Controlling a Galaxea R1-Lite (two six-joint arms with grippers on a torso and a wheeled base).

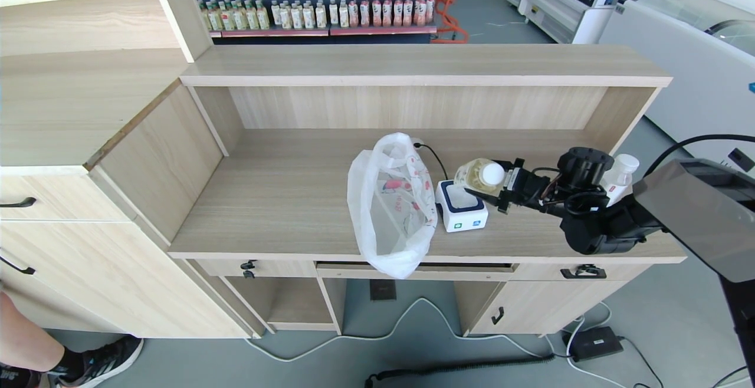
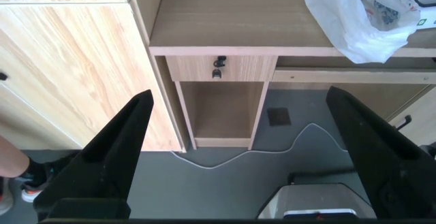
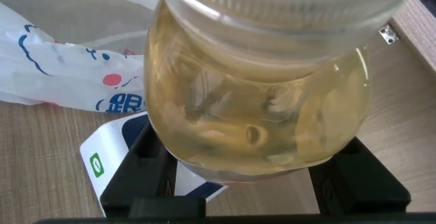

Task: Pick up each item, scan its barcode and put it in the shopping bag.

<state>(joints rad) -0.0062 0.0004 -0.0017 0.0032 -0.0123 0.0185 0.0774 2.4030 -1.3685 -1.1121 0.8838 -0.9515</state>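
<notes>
Right gripper (image 3: pixel 252 149): clamped on the bottle (image 1: pixel 479 174), one dark finger on each side of it
Bottle: clear, yellowish liquid, white cap; held at the far right corner of the scanner (image 1: pixel 462 206)
Scanner: white box with a blue top, on the counter (image 1: pixel 283 199), touching the shopping bag (image 1: pixel 386 199)
Shopping bag: white plastic, mouth agape, hanging slightly over the counter's front edge
Left gripper (image 2: pixel 240 94): fingers spread wide, nothing between them, high before the counter's front
White bottle (image 1: pixel 620 176): upright behind the right arm
</notes>
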